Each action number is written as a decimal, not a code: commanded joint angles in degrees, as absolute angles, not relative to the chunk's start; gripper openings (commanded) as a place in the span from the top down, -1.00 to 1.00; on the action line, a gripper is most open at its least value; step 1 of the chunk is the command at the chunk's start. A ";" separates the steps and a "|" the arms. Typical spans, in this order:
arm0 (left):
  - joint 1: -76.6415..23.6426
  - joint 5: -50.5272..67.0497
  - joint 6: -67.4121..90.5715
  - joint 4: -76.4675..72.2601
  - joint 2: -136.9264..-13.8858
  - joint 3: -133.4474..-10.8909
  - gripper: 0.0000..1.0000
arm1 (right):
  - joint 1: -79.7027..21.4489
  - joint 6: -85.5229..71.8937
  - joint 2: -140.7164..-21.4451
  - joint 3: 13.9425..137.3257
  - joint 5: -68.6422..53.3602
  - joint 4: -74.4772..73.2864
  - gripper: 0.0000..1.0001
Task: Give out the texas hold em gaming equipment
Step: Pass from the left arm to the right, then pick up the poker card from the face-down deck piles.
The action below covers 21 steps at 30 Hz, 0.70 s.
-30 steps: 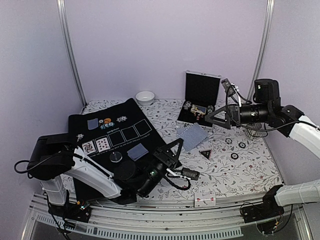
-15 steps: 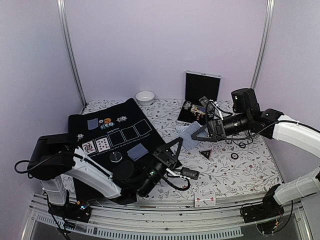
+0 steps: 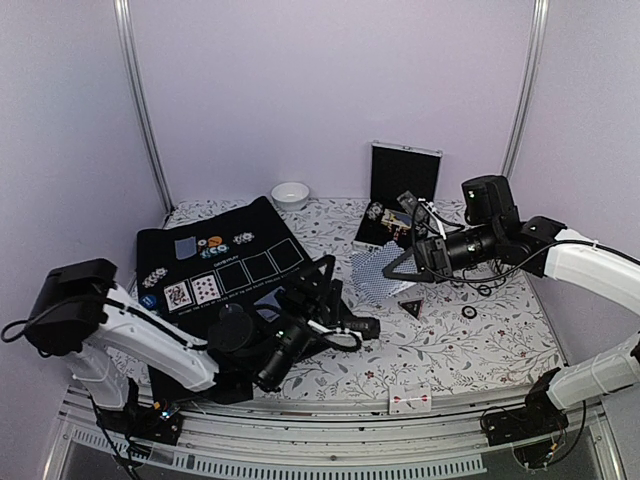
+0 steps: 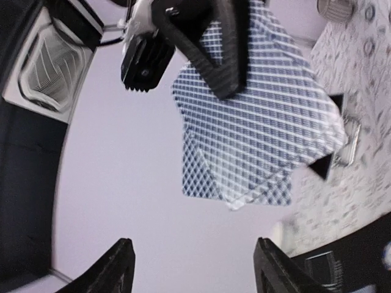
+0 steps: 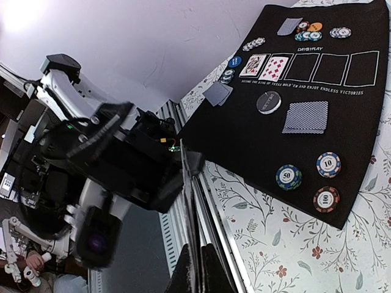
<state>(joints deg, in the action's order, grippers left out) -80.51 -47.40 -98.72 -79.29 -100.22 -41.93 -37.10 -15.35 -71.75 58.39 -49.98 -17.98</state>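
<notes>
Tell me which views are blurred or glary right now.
Top external: left arm blurred, the rest sharp, evenly lit. Left wrist: cards slightly soft, tablecloth at right smeared. Right wrist: left arm blurred, black mat crisp, glare top left.

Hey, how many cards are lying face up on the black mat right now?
2. On the black mat, side by side in the first two outlined boxes: a picture card and a red-pip card. Others may be hidden beyond the frame.
</notes>
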 commanded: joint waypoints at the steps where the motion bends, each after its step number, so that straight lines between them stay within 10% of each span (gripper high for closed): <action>1: -79.70 -40.80 -45.21 -28.60 -82.30 -46.39 -0.39 | -37.09 -10.13 -72.98 61.24 -46.74 -23.17 0.97; 6: -67.95 -8.43 -9.38 -5.75 -70.65 -49.54 -0.20 | -37.11 -8.36 -74.32 61.38 -50.73 -22.76 0.97; 11: -65.62 4.65 2.58 -6.26 -70.54 -52.10 0.23 | -37.22 -10.14 -75.45 60.76 -51.60 -19.81 0.97; 21: -59.59 15.90 17.35 -10.74 -77.85 -56.30 0.44 | -37.23 -15.83 -75.77 57.32 -53.92 -11.82 0.96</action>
